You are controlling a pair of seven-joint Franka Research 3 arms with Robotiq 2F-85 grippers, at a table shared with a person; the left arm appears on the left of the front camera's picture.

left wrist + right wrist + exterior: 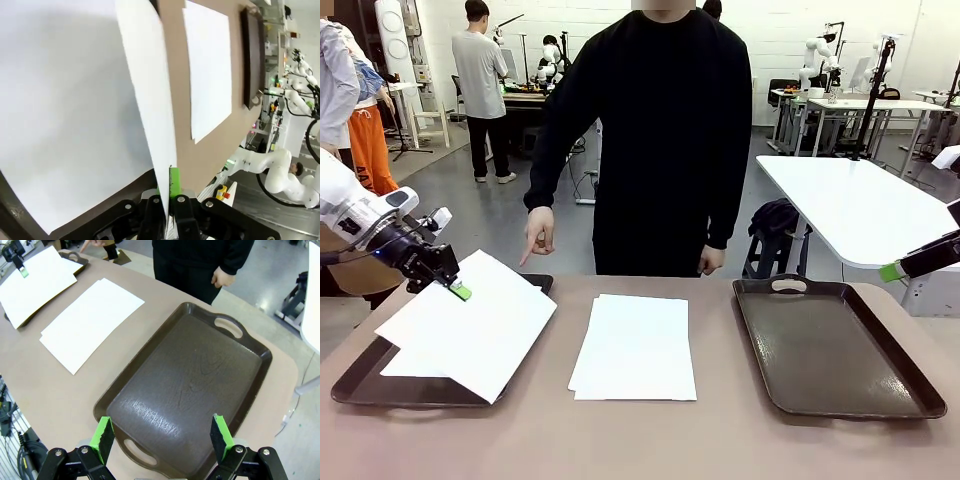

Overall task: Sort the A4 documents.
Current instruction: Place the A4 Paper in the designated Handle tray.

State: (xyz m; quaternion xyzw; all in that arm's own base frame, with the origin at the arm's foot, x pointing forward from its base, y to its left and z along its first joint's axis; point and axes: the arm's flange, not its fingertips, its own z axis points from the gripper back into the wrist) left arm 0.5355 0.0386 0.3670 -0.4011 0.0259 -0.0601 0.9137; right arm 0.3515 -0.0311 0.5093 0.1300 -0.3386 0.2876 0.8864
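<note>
Clamping the held sheet (470, 330) by its far margin, the left gripper (458, 290) has its green pads pressed together on the paper at the left of the front view; gripping at the margin probably leaves the rest of the sheet free to settle flat; the sheet slopes down from the pads across the left tray (360, 388) at the lower left of the frame, reaching about to that tray's right rim; in the left wrist view it runs edge-on up the middle of the frame, slightly bowed, which shows how thin and flexible it is; a second sheet (50, 125) lies flat in the tray beneath it; the middle stack (635, 345) rests on the table (650, 440) at the lower centre, between the two trays and touching neither, its edges slightly fanned rather than squared; all the paper is plain white with crisp corners and no legible print; the right tray (840, 345) at the lower right holds no paper; the right gripper (162, 432) hovers over that tray's near end with its jaws wide apart and nothing between them, likely a standby position; the person's hand (538, 232) points one finger down toward the left tray's far end, apparently indicating the destination.
</note>
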